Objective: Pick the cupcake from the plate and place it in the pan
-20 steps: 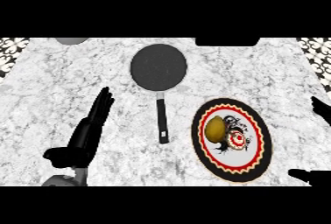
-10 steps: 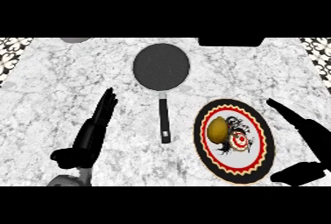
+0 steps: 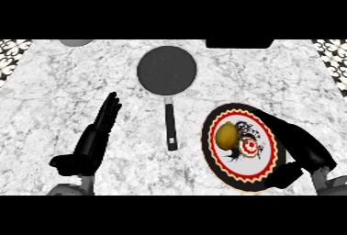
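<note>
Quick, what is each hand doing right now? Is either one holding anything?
Left hand: open, fingers straight, holding nothing, left of the pan.
Right hand: open, over the plate's right rim, not holding the cupcake.

No readable text, labels or numbers anywhere.

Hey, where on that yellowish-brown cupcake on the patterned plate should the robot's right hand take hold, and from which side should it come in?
Take the yellowish-brown cupcake round its sides, probably from above and from the right. It is a small rounded thing on the left part of the round red-and-black patterned plate, and the right hand already lies over the plate's right rim, fingers straight.
</note>
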